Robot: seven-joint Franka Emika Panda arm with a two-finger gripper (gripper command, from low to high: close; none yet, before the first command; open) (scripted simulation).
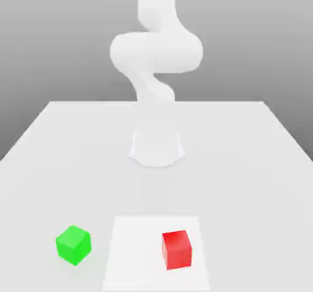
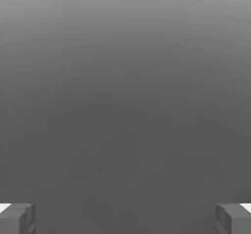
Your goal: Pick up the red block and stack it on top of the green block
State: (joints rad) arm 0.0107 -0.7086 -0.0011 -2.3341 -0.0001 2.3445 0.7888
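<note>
While arm [image 1: 156, 58] rears upright, claw [image 2: 125, 218] spread wide, empty; red block [image 1: 177, 250], green block [image 1: 73, 244]: plain cubes, apart on table [image 1: 244, 162].

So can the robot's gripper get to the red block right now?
Probably yes. The red block sits alone on the table, apart from the green block, with nothing on top of it, and the gripper is open and empty.

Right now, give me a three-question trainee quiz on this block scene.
1. True or false: the red block sits on top of the green block.
2. In the exterior view, which block lies further left?
3. The end effector is: A) open, nothing between its fingers B) shut on the red block C) shut on the green block.

Key: 1 false, both rest apart on the table; 2 the green block; 3 A.
</note>
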